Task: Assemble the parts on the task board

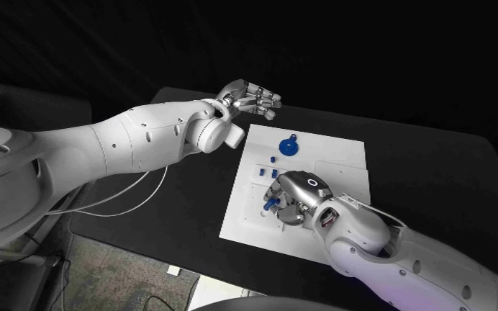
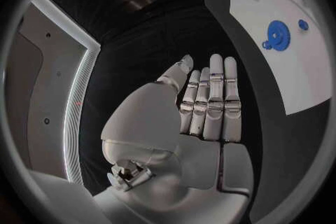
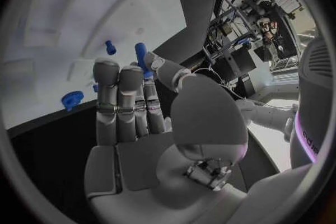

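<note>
Under my right robot hand [image 1: 295, 197]: board slots hidden; whether it holds a blue part [image 3: 140, 49] unclear.
Left robot hand [image 1: 252, 98]: fingers straight, together, empty, beyond the task board [image 1: 337, 154].

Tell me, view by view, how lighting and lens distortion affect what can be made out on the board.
Head view: dark surroundings, the white task board stands out brightly, the blue gear crisp. Left wrist view: fisheye bends the board's edge; the left hand is evenly lit. Right wrist view: the board looks washed out and soft, and the right hand hides part of it.
</note>
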{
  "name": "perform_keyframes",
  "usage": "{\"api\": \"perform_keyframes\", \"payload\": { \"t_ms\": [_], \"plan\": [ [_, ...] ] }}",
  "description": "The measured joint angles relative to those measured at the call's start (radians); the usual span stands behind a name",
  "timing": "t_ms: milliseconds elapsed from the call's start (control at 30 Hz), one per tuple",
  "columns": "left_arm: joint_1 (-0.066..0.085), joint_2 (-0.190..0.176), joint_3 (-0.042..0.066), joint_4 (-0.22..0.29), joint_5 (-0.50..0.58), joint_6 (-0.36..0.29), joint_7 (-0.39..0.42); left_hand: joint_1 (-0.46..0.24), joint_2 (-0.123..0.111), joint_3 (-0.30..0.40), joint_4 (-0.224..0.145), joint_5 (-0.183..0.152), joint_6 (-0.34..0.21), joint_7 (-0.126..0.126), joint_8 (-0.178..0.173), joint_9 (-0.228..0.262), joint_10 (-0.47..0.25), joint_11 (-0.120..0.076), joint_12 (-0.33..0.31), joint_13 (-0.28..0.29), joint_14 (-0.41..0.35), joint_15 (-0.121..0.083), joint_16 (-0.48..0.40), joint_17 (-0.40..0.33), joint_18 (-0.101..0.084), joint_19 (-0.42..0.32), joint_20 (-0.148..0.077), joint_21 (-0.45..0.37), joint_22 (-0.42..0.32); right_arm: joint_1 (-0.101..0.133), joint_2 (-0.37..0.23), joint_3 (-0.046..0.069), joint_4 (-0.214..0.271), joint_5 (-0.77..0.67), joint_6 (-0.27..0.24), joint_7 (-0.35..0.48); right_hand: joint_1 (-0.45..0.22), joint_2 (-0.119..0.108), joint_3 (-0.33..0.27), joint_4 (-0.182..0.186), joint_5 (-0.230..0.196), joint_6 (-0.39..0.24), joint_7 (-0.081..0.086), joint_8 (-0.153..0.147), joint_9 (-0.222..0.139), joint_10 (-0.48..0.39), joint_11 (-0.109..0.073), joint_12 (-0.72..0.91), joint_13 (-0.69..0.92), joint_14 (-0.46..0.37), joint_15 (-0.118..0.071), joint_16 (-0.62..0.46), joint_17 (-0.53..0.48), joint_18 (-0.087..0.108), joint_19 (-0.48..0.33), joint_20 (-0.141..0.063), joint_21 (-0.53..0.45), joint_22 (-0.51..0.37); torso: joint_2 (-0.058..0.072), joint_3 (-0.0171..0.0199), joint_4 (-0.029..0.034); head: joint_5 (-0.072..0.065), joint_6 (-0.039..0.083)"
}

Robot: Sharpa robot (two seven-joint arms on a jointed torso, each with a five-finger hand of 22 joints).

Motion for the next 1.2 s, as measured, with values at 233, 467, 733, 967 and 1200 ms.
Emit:
{"api": "perform_keyframes", "payload": {
  "t_ms": [233,467,733,967,1200],
  "plan": [
    [0.000,0.002,0.000,-0.001,0.000,0.001,0.000,0.000,0.000,0.000,0.000,0.000,0.000,0.000,0.000,0.000,0.000,0.000,0.000,0.000,0.000,0.000,0.000,0.000,0.000,0.000,0.000,0.000,0.000,0.000,0.012,-0.011,-0.014,-0.016,0.002,-0.002,0.000,0.000,-0.001,-0.001,0.000,0.000,0.000,-0.001,0.000,0.000,0.000,0.000,0.000,-0.002,-0.002,0.000,0.001,0.001,0.000,0.000,0.000,0.001,0.000,0.0000,0.0003,0.000,-0.004],
    [0.000,0.002,0.000,-0.001,0.001,0.002,0.000,0.000,0.000,0.000,0.000,0.000,0.000,0.000,0.000,0.000,0.000,0.000,0.000,0.000,0.000,0.000,0.000,0.000,0.000,0.000,0.000,0.000,0.000,0.000,0.021,-0.016,-0.023,-0.029,0.002,-0.004,0.000,0.000,0.000,-0.003,0.000,-0.001,0.000,-0.002,0.000,0.000,0.000,-0.001,0.000,-0.002,-0.002,0.000,0.002,0.001,0.000,0.000,0.000,0.003,0.000,0.0000,0.0004,-0.001,-0.008],
    [0.000,0.002,0.000,-0.001,0.001,0.003,0.000,0.000,0.000,0.000,0.000,0.000,0.000,0.000,0.000,0.000,0.000,0.000,0.000,0.000,0.000,0.000,0.000,0.000,0.000,0.000,0.000,0.000,0.000,-0.001,0.032,-0.023,-0.038,-0.049,0.002,-0.007,0.000,0.000,0.001,-0.004,-0.001,-0.001,0.000,0.002,-0.001,0.000,0.000,-0.004,0.000,-0.002,-0.002,0.000,0.002,0.001,0.000,0.000,0.000,0.004,0.000,-0.0005,0.0002,-0.003,-0.008],
    [0.000,0.002,0.000,-0.001,0.001,0.004,0.000,0.000,0.000,0.000,0.000,0.000,0.000,0.000,0.000,0.000,0.000,0.000,0.000,0.000,0.000,0.000,0.000,0.000,0.000,0.000,0.000,0.000,0.000,-0.004,0.036,-0.029,-0.046,-0.058,0.002,-0.007,0.000,0.000,0.003,-0.008,-0.001,-0.002,0.000,0.002,-0.001,0.000,0.000,0.000,-0.001,-0.002,-0.002,0.000,0.002,0.002,0.002,0.002,0.000,0.007,0.000,-0.0005,0.0000,0.000,-0.012],
    [0.000,0.002,0.000,-0.001,0.001,0.005,0.000,0.000,0.000,0.000,0.000,0.000,0.000,0.000,0.000,0.000,0.000,0.000,0.000,0.000,0.000,0.000,0.000,0.000,0.000,0.000,0.000,0.000,0.000,-0.007,0.039,-0.033,-0.051,-0.064,0.001,-0.008,0.000,0.000,0.003,-0.008,-0.001,0.001,-0.003,0.002,-0.001,0.000,0.000,0.000,-0.001,-0.002,-0.002,0.000,0.003,0.001,0.002,0.002,0.000,0.007,0.000,0.0000,-0.0007,0.000,-0.017]
  ]
}}
